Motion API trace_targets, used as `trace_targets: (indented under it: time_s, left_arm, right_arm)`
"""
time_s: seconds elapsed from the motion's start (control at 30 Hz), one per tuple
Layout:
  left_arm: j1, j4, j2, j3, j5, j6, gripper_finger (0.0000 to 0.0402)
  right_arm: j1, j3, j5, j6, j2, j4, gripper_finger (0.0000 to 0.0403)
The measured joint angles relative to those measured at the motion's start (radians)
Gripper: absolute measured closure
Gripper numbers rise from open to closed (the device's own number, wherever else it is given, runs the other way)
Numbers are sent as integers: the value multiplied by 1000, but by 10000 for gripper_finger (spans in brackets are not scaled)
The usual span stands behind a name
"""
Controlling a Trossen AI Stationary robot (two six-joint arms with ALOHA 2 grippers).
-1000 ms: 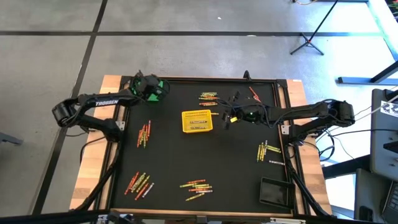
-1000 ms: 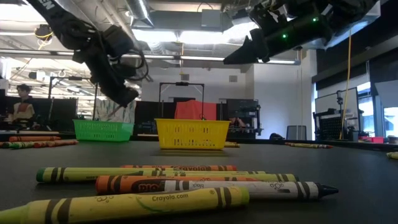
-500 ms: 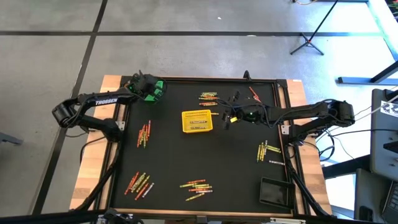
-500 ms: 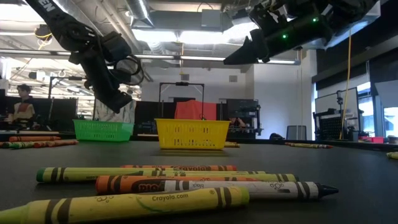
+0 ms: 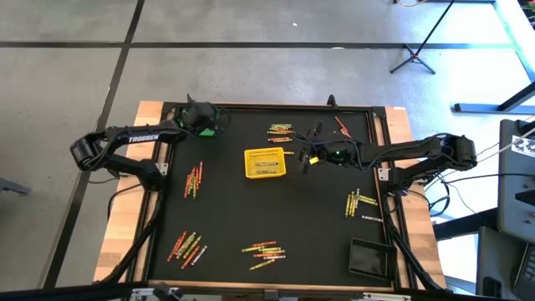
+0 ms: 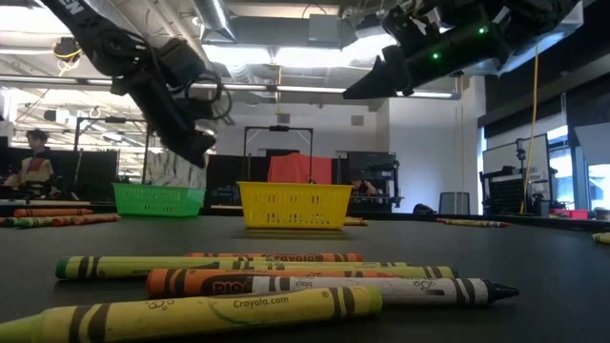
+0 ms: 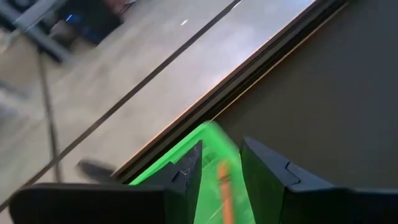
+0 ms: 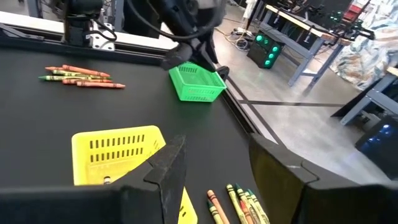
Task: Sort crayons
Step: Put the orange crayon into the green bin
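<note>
Left gripper [image 5: 203,121] is over the green basket [image 5: 211,124] at the far-left corner of the black table [image 5: 226,209]. From its wrist view the two fingers [image 7: 186,174] stand apart with a narrow gap, nothing clamped; an orange crayon [image 7: 222,186] shows in the gap, down in the green basket, blurred. Can't tell if it touches the pads.

Crayons on the table, left to right: a red/orange bunch [image 5: 194,178] below the left arm, a mixed bunch [image 5: 188,247] near the front-left edge, a mixed bunch [image 5: 263,251] at front centre. Yellow basket [image 5: 264,163] sits mid-table, upright. Behind it a small bunch [image 5: 281,130] near the far edge.

Right gripper [image 5: 306,159] hangs just right of the yellow basket, above the table. Fingers [image 8: 168,168] are spread well apart, holding nothing. Its wrist view looks past the yellow basket to the green one and the left arm.

Further right: a yellow/green bunch [image 5: 361,203] by the right edge, a black basket [image 5: 369,257] at the front-right corner.

Low view: at least five crayons [image 6: 267,281] lie close to the lens, flat on the table.
</note>
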Motion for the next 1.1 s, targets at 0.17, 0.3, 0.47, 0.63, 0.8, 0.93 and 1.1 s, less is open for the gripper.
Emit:
trace_targets:
  time_s: [0.17,0.3,0.47,0.63,0.8,0.93,1.1]
  left_arm:
    - [-57,94,0,0,129,3,307]
    - [-103,205,0,0,289,7,307]
    - [-157,353,0,0,443,14,307]
    - [-235,422,0,0,476,-10,307]
    - [-327,480,-2,0,445,14,307]
    - [-365,500,-1,0,406,60,307]
    - [-378,496,-1,0,366,77,308]
  right_arm:
    - [0,0,28,1,0,1,230]
    - [0,0,24,28,0,-10,230]
    - [0,0,19,32,0,-26,230]
    - [0,0,58,34,0,-58,230]
    - [-14,6,163,56,0,-151,230]
    - [-67,82,177,61,-5,-359,230]
    - [-194,214,177,111,-5,-671,230]
